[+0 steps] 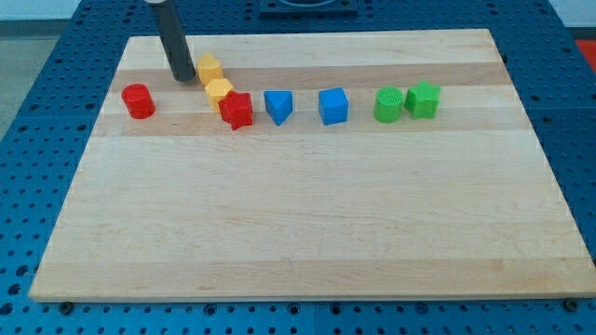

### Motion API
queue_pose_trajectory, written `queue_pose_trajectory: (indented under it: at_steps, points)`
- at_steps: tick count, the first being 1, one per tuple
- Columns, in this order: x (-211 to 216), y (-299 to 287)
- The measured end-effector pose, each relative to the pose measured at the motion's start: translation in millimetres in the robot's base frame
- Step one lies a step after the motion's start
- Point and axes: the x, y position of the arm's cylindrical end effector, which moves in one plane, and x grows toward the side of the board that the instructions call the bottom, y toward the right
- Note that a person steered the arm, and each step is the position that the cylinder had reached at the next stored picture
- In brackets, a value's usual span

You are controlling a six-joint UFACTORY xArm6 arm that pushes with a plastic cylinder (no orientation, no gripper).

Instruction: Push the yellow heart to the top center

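Two yellow blocks just right of my tip [183, 77] — upper [209, 68] almost touching, lower [219, 91] against red star [237, 110]; no pincer fitted.

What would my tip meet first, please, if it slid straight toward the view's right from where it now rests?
Probably the upper yellow block, just right of my tip and seemingly almost touching it. Its shape is unclear. Depth is hard to judge, so the tip might graze its lower edge.

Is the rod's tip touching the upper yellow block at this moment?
Cannot tell. In the camera view, my tip sits right against the upper yellow block's left side; no gap shows plainly.
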Motion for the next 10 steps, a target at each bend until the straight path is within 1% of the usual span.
queue_pose_trajectory:
  at_steps: [1,2,4,5,6,8,10]
  points:
    - [-8.6,24.5]
    - [-9.8,30.3]
    - [3.6,29.2]
    - [-5.0,29.2]
    - [-8.8,41.0]
    - [-9.0,92.5]
    - [-9.8,99.2]
